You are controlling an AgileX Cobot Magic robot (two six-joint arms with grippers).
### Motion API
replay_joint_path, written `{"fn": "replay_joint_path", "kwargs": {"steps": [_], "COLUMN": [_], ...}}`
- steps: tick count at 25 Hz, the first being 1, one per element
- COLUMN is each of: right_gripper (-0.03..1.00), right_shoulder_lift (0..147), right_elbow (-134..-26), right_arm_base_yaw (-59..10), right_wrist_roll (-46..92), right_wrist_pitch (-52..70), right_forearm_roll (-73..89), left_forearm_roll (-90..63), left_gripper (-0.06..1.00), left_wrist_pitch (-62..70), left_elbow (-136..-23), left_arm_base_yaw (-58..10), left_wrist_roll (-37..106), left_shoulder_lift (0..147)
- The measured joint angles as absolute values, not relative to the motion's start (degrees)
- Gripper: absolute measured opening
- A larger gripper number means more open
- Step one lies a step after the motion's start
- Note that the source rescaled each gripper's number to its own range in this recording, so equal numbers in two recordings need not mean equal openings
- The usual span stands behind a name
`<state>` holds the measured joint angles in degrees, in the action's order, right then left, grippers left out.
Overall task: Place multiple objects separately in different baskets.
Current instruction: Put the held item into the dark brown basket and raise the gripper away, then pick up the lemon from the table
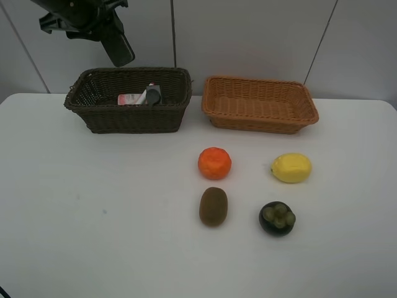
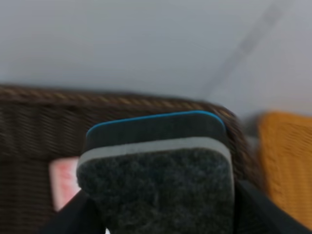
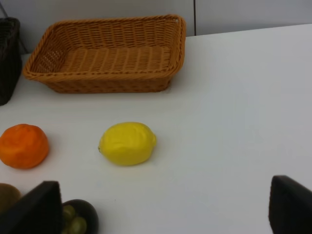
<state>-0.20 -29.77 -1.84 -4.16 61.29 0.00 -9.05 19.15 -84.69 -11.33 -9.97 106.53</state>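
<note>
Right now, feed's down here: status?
Left gripper shut on eraser above dark basket. Right gripper open, empty. Orange, lemon, kiwi, mangosteen on table. Nothing blocking.

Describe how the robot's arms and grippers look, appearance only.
The left gripper shows an angular matte black housing and dark fingers. The right gripper shows only two blocky black fingers with squared ends. No cables or markings are visible, and the arm links are out of frame.
</note>
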Motion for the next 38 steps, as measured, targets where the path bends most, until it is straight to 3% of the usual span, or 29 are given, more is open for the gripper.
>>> {"fn": "replay_joint_path", "kwargs": {"steps": [6, 9, 12, 19, 28, 32, 38], "right_gripper": [1.00, 1.00, 1.00, 1.00, 1.00, 1.00, 1.00], "right_shoulder_lift": [-0.2, -0.2, -0.2, -0.2, -0.2, -0.2, -0.2], "right_elbow": [-29.8, -29.8, -29.8, -29.8, -29.8, -29.8, -29.8], "right_arm_base_yaw": [-1.8, -1.8, -1.8, -1.8, -1.8, -1.8, -1.8], "right_wrist_roll": [-4.2, -4.2, -4.2, -4.2, -4.2, -4.2, -4.2], "right_wrist_pitch": [61.3, 61.3, 61.3, 61.3, 61.3, 61.3, 61.3], "right_forearm_roll": [0.0, 0.0, 0.0, 0.0, 0.0, 0.0, 0.0], "left_forearm_roll": [-1.9, 1.7, 2.8, 3.6, 9.1, 8.4, 4.7], "left_gripper": [0.62, 0.82, 0.91, 0.92, 0.92, 0.92, 0.92], "left_wrist_pitch": [19.4, 19.4, 21.0, 29.9, 59.6, 68.2, 68.7], "left_elbow": [-84.4, -84.3, -84.3, -86.8, -98.6, -98.3, -91.6], "left_arm_base_yaw": [-7.9, -7.9, -7.9, -7.9, -5.8, -3.1, -2.6], "left_wrist_roll": [-7.0, -6.7, -6.7, -6.6, -9.1, -9.7, -6.6], "left_shoulder_lift": [110.4, 110.4, 110.4, 108.3, 106.2, 104.5, 93.9]}}
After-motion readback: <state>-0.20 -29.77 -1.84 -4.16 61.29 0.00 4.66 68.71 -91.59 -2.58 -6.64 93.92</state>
